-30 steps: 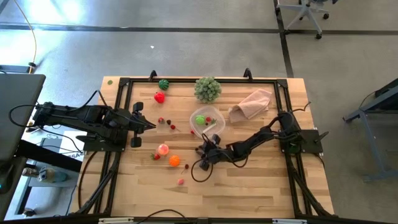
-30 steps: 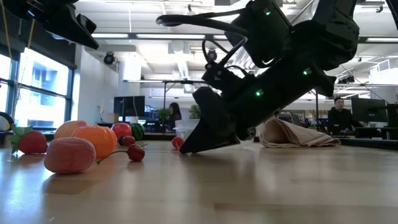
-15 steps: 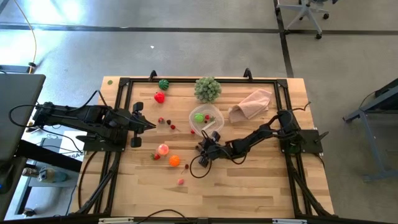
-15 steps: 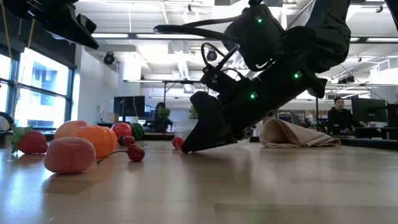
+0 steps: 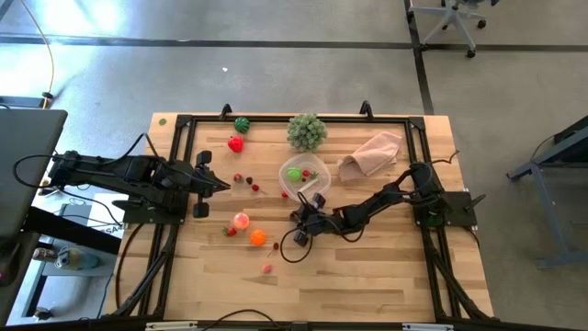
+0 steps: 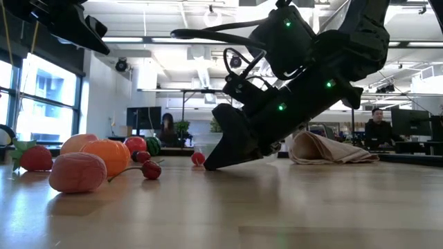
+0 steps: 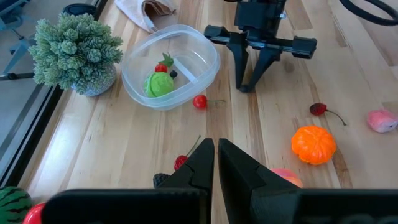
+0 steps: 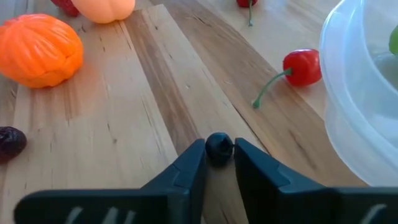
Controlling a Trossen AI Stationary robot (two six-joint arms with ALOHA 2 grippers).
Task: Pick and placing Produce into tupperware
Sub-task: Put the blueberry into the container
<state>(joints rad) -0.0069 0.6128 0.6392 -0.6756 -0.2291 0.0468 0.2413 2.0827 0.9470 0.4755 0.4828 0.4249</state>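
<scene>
At 7 o'clock off the tupperware [image 5: 306, 177], my right gripper [image 8: 219, 163] pinches a round dark berry [image 8: 218, 148]; no long axis readable. Left gripper [image 7: 215, 163] closed, empty, waiting at table's 9 o'clock.

Near half of the pale wooden table [image 5: 367, 285] lay bare. Far side crowded: round clear plastic container [image 5: 306, 178], pale green leafy ball [image 5: 306, 131], crumpled pink cloth [image 5: 372, 154]. Small scattered toy produce [image 5: 248, 230] obstructed left-centre.

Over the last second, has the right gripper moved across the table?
Yes, slightly. In the high view the right gripper has crept away from the orange fruit, with the tupperware staying put; its jaws now pinch a small dark berry.
</scene>
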